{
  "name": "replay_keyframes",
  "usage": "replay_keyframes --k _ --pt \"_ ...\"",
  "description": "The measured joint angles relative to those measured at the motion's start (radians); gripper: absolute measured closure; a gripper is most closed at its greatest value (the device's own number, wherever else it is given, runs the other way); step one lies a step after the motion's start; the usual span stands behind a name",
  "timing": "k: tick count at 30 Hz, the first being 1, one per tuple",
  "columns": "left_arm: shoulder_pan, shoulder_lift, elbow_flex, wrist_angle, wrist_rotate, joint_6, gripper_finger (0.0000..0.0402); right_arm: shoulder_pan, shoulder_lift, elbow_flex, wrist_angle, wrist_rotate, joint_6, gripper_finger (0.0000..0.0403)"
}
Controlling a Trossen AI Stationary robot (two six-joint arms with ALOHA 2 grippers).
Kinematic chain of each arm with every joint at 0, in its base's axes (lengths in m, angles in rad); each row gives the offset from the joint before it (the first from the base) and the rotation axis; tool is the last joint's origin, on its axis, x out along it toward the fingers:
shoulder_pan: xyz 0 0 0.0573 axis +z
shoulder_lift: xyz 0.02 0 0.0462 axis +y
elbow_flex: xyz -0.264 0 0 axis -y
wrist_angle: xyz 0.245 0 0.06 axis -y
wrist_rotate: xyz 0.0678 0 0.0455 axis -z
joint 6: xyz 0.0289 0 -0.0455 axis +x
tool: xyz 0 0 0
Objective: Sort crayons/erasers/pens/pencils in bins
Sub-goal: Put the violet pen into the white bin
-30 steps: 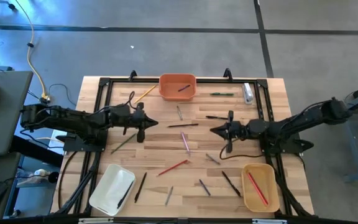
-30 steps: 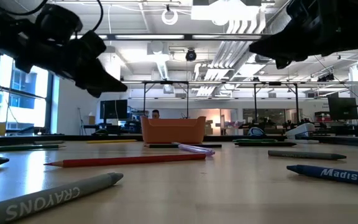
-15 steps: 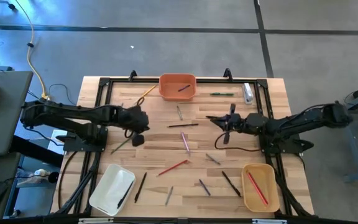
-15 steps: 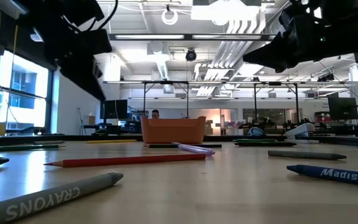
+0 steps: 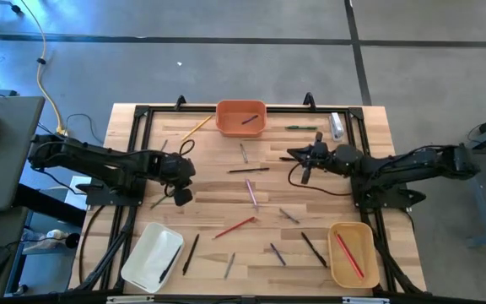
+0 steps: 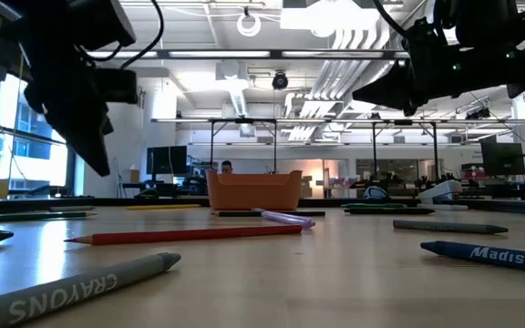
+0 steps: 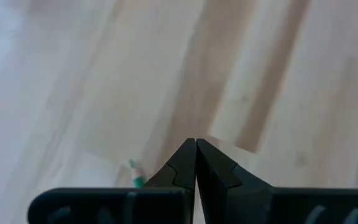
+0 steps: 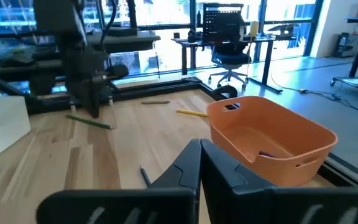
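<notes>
In the low view I read "CRAYONS" on the near grey crayon (image 6: 76, 284) and "Madisi" on the blue one (image 6: 486, 254). My left gripper (image 7: 196, 149) is closed and empty above the green pencil (image 5: 165, 195), left of centre. My right gripper (image 8: 200, 151), also closed and empty, faces the far orange bin (image 8: 269, 137); only the high view shows the tan bin (image 5: 350, 253).

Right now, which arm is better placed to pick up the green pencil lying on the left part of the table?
Left, probably. The left gripper points down right beside the green pencil; the right gripper is across the table.
</notes>
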Motion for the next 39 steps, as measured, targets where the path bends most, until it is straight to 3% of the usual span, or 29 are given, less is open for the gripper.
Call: replay_keyframes --k 5,13,18,24,30,36,39 --pt "-0.014 0.000 -0.075 0.134 -0.089 -0.041 0.0401 0.023 0.000 0.063 -0.065 0.023 0.017 0.0403" --pt "-0.014 0.000 -0.089 0.160 -0.259 0.004 0.0401 0.057 0.044 0.387 -0.604 0.094 0.146 0.0403" --pt "-0.017 0.000 -0.089 0.163 -0.297 0.029 0.0401 0.101 0.200 0.538 -0.756 0.141 0.237 0.0403" --pt "-0.065 0.000 -0.089 0.168 -0.353 0.037 0.0401 0.143 0.449 0.653 -0.768 0.145 0.380 0.0403" --pt "-0.111 -0.008 -0.177 0.356 -0.333 0.065 0.0401 0.169 0.654 0.797 -0.804 0.112 0.500 0.0403" --pt "-0.118 -0.028 -0.322 0.654 -0.245 0.086 0.0401 0.181 0.777 0.972 -1.045 0.098 0.654 0.0402" --pt "-0.110 -0.054 -0.375 0.760 -0.240 0.098 0.0402 0.196 0.819 1.043 -1.156 0.039 0.743 0.0386"
